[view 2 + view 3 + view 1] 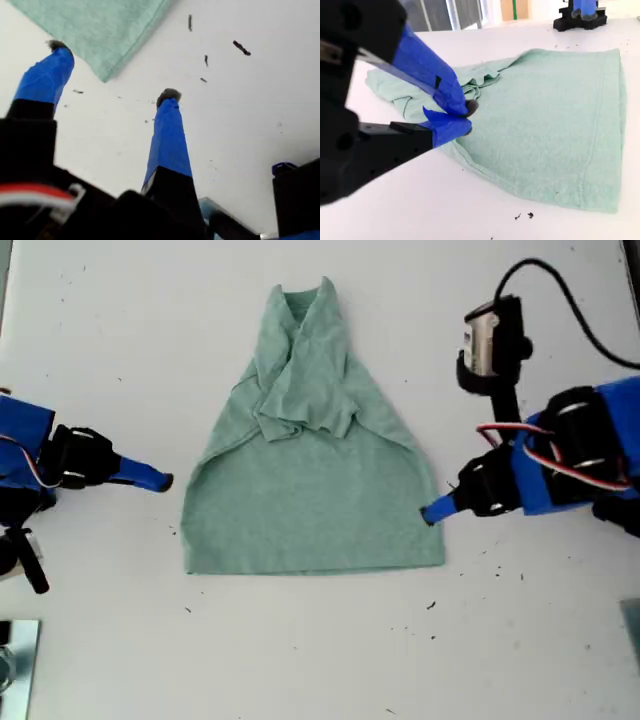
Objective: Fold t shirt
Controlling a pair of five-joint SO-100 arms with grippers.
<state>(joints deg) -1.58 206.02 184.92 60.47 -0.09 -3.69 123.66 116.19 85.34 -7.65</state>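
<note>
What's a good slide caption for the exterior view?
Two arms flank a green t shirt with sleeves folded in, lying on a white table.

You see my first gripper (432, 512) low at the exterior view's right, jaws apart. My second gripper (160, 480), opposite, is pinched closed, empty.

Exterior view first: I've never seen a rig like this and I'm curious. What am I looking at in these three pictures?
Two small blue robot arms work at a white table. The exterior view looks down from above. The other two pictures each come from a camera riding on one gripper. A green t shirt lies flat with its sleeves folded in. My first gripper is open beside the shirt's hem corner, at the exterior view's right. My second gripper is shut, holds nothing, and sits just short of the opposite edge.
</note>
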